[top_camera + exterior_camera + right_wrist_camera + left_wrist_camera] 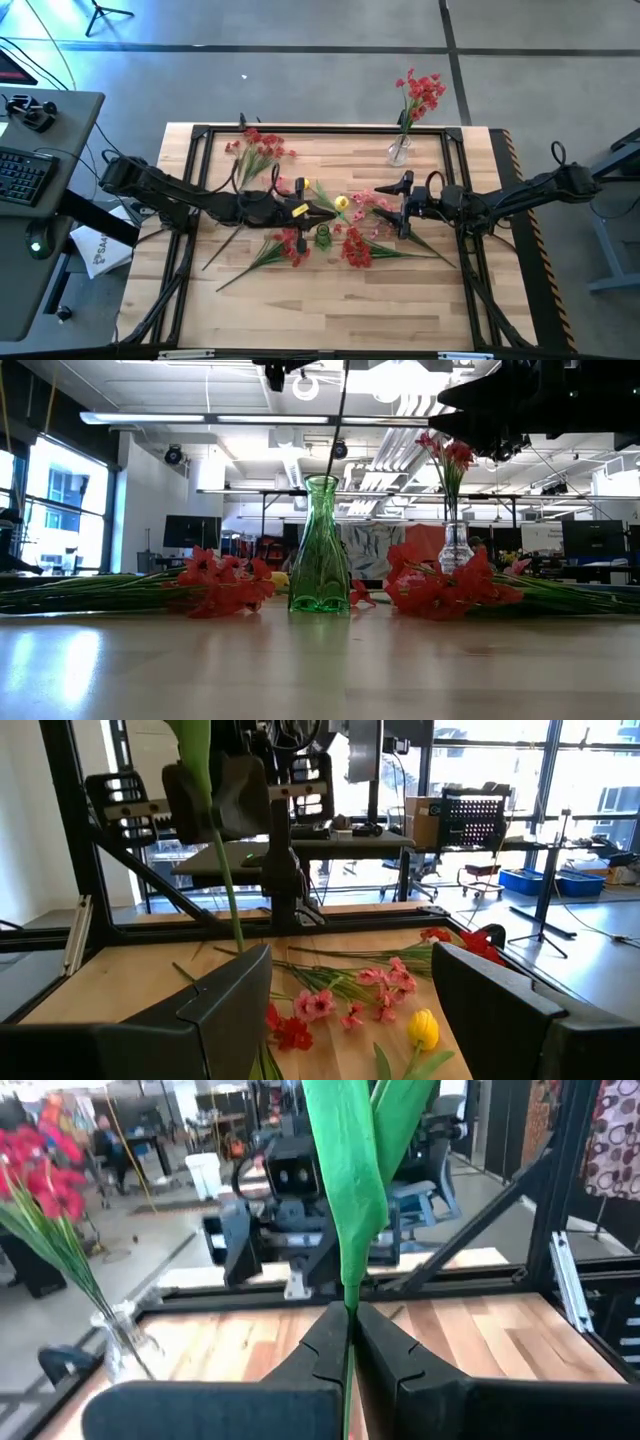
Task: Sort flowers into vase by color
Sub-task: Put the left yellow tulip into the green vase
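Gripping a green flower stem (352,1200) over the table's middle, left pincer (351,1342); right pincer (350,1010) spread wide nearby; no legible writing.

The middle of the surface (330,300) is crowded: loose flowers (355,245) lie around the green vase (323,237), with both arms meeting above it. Another bunch (258,148) clutters the far left. The clear vase (399,150) stands at the far edge. The near strip lies open.

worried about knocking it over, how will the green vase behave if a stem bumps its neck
The green vase looks tall, with a narrow neck, so it may tip easily. It looks like empty glass, so probably light and breakable. The left gripper holds a stem above it.
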You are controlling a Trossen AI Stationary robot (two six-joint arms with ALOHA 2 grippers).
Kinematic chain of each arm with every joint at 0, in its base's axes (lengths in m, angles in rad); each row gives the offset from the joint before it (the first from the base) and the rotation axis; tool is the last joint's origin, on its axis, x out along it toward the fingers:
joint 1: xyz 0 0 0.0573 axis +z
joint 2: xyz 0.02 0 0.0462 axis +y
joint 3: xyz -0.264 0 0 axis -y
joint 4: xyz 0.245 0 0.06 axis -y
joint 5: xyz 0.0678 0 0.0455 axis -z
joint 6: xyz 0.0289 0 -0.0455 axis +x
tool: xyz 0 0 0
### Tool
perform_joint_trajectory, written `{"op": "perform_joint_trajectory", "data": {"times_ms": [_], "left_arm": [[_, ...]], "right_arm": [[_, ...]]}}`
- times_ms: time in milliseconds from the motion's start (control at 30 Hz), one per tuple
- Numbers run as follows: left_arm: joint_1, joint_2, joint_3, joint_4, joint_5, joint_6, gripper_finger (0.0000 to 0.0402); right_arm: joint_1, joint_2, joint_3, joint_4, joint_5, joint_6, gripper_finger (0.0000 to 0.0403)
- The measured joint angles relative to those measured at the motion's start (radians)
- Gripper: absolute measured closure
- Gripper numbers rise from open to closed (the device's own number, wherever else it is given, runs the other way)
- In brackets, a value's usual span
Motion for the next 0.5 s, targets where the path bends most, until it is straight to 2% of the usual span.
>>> {"op": "perform_joint_trajectory", "data": {"times_ms": [233,367,500], "left_arm": [[-0.002,-0.022,-0.001,-0.173,-0.120,-0.087,0.0383],[-0.002,-0.064,0.000,-0.216,-0.124,-0.100,0.0347],[-0.002,-0.127,0.000,-0.406,-0.123,-0.144,0.0312]], "right_arm": [[0.000,0.000,0.000,-0.001,-0.001,0.008,0.0133],[0.000,0.000,0.000,-0.002,-0.003,0.008,0.0133],[0.000,0.000,0.000,-0.002,-0.003,0.008,0.0133]]}}
